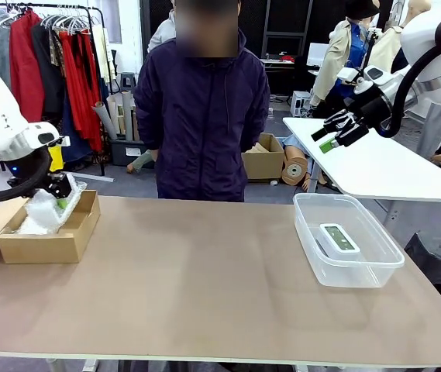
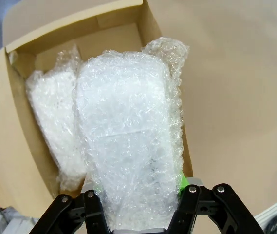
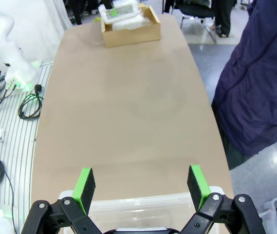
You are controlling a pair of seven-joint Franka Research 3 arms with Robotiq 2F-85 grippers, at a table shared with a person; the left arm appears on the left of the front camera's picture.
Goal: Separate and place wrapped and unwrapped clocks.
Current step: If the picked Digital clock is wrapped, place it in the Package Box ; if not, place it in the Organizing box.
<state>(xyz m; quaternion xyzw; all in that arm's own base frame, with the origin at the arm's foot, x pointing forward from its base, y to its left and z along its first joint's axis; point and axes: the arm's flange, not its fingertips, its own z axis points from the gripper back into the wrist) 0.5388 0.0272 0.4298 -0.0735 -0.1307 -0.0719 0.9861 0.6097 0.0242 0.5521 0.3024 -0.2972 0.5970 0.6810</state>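
Left claw is seen clamped on a wrapped clock at the lower middle of the left wrist frame, over the cardboard box. A light, squashy, slippery bundle is judged, best held across its narrow end. A second wrapped bundle lies in the box, left. Right claw is held wide and empty above the clear tub, where the bare clock rests.
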